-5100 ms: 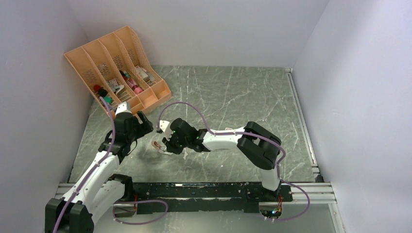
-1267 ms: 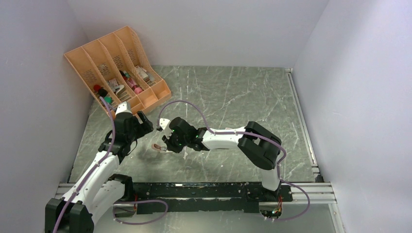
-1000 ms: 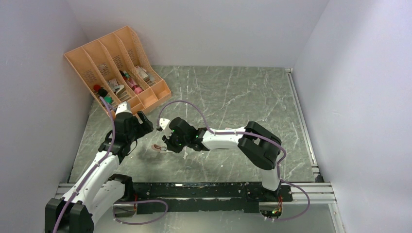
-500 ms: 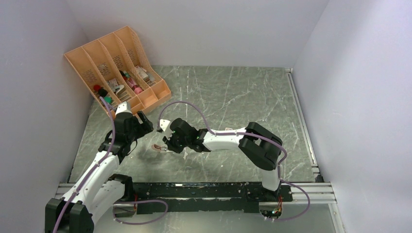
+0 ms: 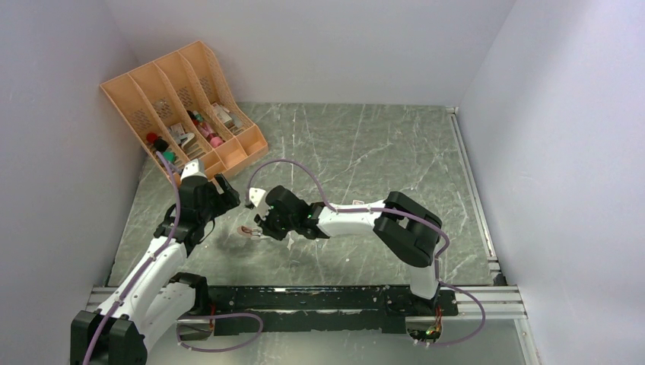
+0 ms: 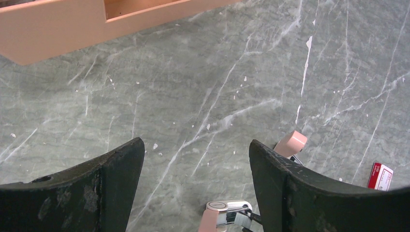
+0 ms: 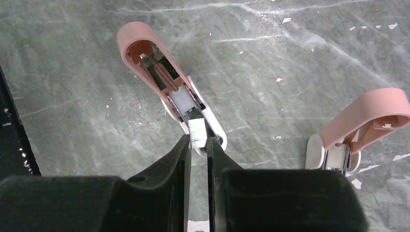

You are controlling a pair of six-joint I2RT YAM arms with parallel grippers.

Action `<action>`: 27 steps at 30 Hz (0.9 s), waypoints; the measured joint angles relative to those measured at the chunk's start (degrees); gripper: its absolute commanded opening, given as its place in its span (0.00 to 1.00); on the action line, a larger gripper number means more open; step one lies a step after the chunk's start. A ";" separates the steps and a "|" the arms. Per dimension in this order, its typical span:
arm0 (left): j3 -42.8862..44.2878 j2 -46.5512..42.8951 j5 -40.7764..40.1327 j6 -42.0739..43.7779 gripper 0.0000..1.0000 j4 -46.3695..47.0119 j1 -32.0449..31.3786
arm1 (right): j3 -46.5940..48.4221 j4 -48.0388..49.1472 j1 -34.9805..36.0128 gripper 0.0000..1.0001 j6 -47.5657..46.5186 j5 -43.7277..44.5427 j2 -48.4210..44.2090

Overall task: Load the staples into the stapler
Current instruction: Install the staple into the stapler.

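Note:
A pink stapler point(image 7: 137, 30) lies on the table with its lid swung open flat and its magazine channel exposed. My right gripper point(image 7: 197, 140) is shut on a short silvery strip of staples point(image 7: 196, 131), holding it at the near end of that channel. In the top view the stapler point(image 5: 246, 230) sits just left of the right gripper point(image 5: 257, 226). My left gripper point(image 6: 196, 145) is open and empty, hovering behind the stapler point(image 6: 226, 214). The red-and-white staples box point(image 6: 380, 176) lies at the right edge of the left wrist view.
A second pink stapler point(image 7: 367, 113), part open, lies to the right of the held strip. An orange divided organizer point(image 5: 182, 106) holding small items stands at the back left. White walls close in the marble-patterned table point(image 5: 365, 152) on three sides.
The right gripper with the staple strip has edged slightly left toward the stapler. The left arm has stayed still.

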 measured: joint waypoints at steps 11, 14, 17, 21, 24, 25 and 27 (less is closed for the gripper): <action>0.00 0.00 0.00 0.02 0.83 0.02 0.00 | 0.24 -0.52 0.46 0.17 -1.18 0.81 0.00; 0.00 0.00 0.00 0.00 0.83 0.02 0.00 | 0.61 -1.40 0.63 0.17 -1.75 0.90 0.00; 0.00 0.00 0.00 0.00 0.83 0.02 0.00 | 0.85 -1.99 0.70 0.17 -2.43 1.07 0.02; 0.00 0.00 0.00 0.00 0.83 0.02 0.00 | 0.96 -2.25 0.83 0.17 -3.50 1.03 0.02; 0.00 0.00 -0.02 0.00 0.83 0.02 0.00 | 0.96 -2.19 0.90 0.17 -4.46 0.96 0.02; 0.00 0.00 -0.02 0.00 0.83 0.02 0.00 | 0.96 -2.16 0.92 0.17 -4.72 0.87 0.02; 0.00 0.00 -0.02 0.02 0.83 0.02 0.00 | 0.96 -2.14 0.92 0.17 -5.46 0.63 0.02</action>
